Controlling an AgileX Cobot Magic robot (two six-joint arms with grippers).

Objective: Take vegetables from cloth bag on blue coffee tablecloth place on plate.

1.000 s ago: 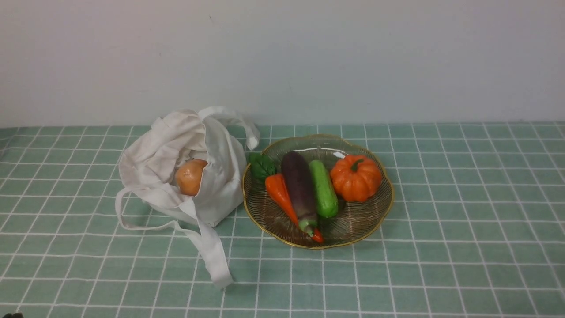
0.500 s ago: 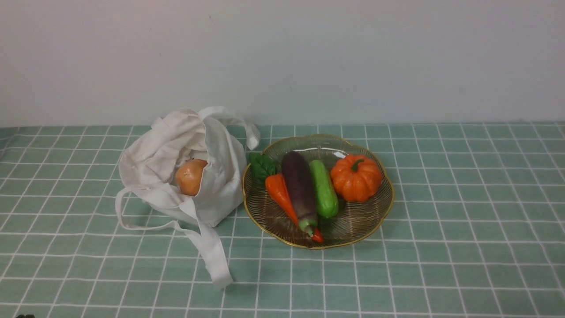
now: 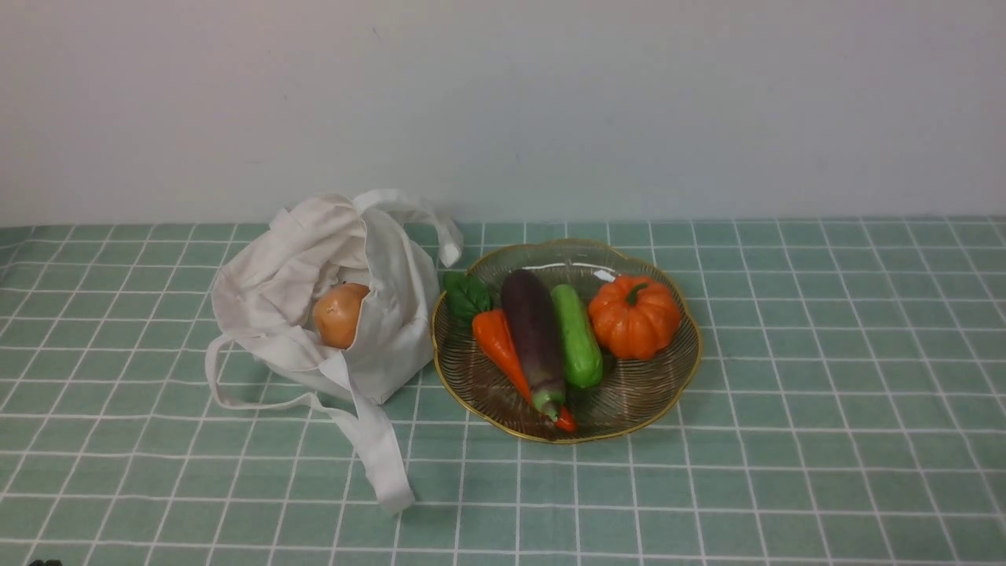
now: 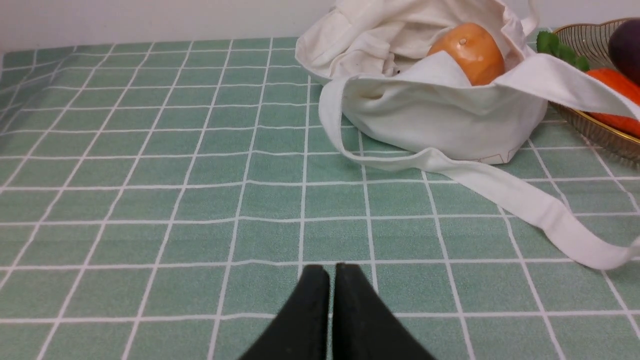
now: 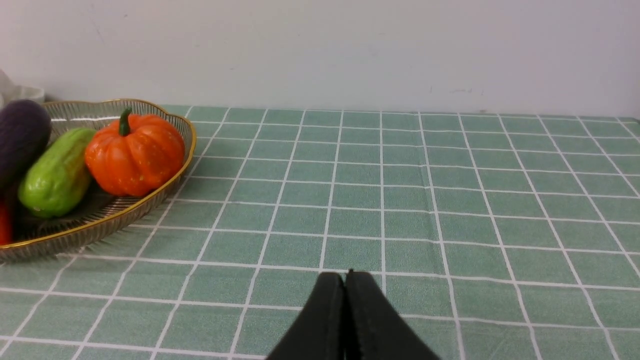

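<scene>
Onion retrieval, remaining step as judged: the round tan-orange onion sits in the mouth of the off-white soft canvas tote bag, half wrapped by folded cloth, while the long dark purple eggplant with green stem end already lies on the plate

Method, left to right:
- Left claw: black tips pressed together, holding nothing, low over the pale teal-green gridded tablecloth, well apart from the bag. It would need to spread before reaching in
- Approach from above the bag mouth, over the onion's exposed top; a fold of canvas crosses its near side and the loose flat strap trails toward the robot, so either could be caught with the onion
- Grip the onion across its widest part; smooth and round, likely to slip from a shallow pinch
- Lift clear of the cloth before travelling to the plate

Destination: wide shallow ribbed clear glass dish with wavy gold rim, just beside the bag. Holds orange carrot with green leaves, eggplant, green cucumber and small orange pumpkin. Bare glass shows at the near edge, the likeliest spot

Right claw: tips pressed together, empty, over bare cloth beyond the dish
</scene>
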